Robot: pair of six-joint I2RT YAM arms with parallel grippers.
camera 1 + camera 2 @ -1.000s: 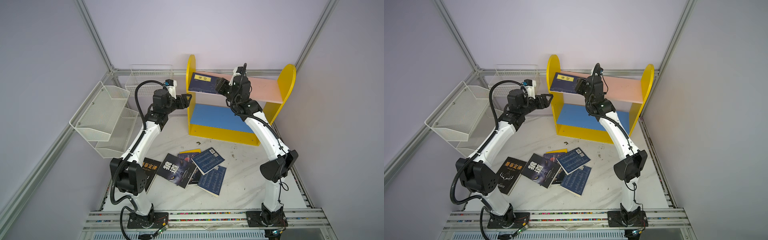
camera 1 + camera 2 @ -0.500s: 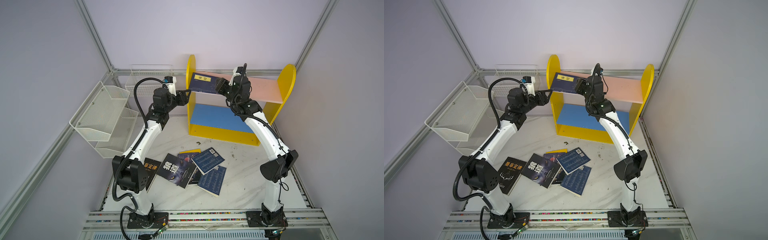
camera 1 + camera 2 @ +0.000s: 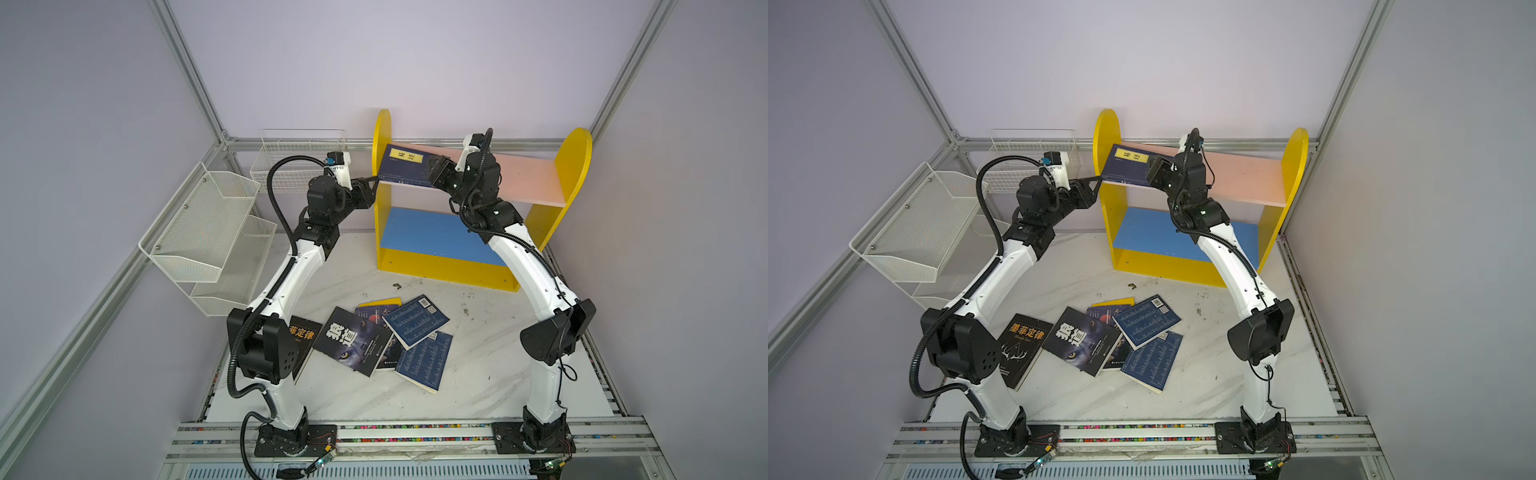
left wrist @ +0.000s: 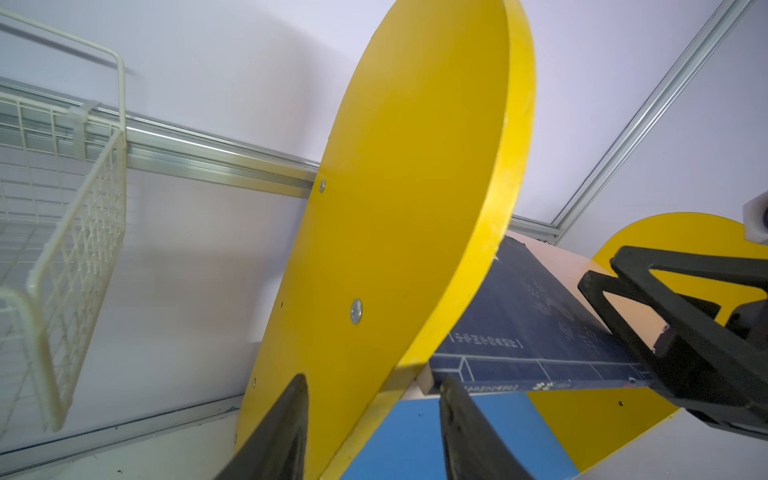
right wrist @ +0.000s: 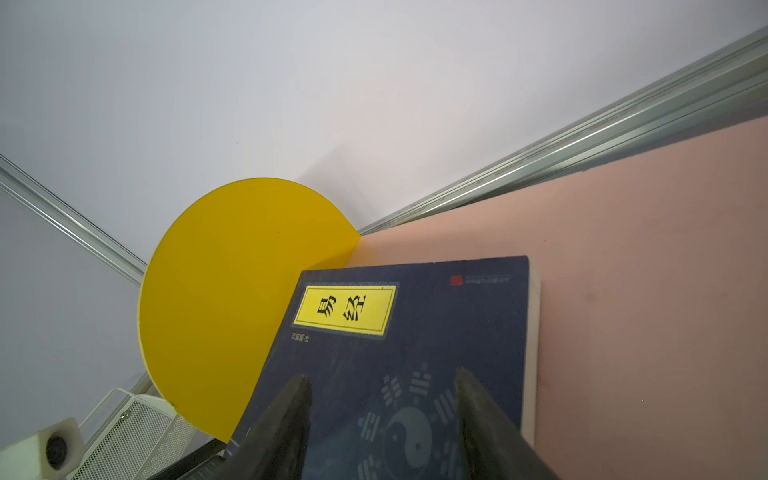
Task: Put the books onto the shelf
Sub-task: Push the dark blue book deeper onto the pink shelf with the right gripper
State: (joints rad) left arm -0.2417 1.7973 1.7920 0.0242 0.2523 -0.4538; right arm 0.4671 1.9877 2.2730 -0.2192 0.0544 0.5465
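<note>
A navy book with a yellow title label lies flat on the pink upper board of the shelf, its left edge against the yellow side panel. My right gripper is open over its cover, both fingers spread above the taiji print. My left gripper is open and straddles the panel's front edge. One finger is outside the panel and the other is inside, at the book's near corner. Several books lie overlapping on the table, black, navy and one yellow-edged.
A white mesh tiered rack hangs on the left wall. A white wire basket sits behind my left wrist, close to the shelf's left panel. The blue lower board holds nothing. A small dark scrap lies before the shelf.
My left gripper has stayed close to the shelf's left panel and its jaws have narrowed. The right gripper and the book on the pink board have stayed put.
</note>
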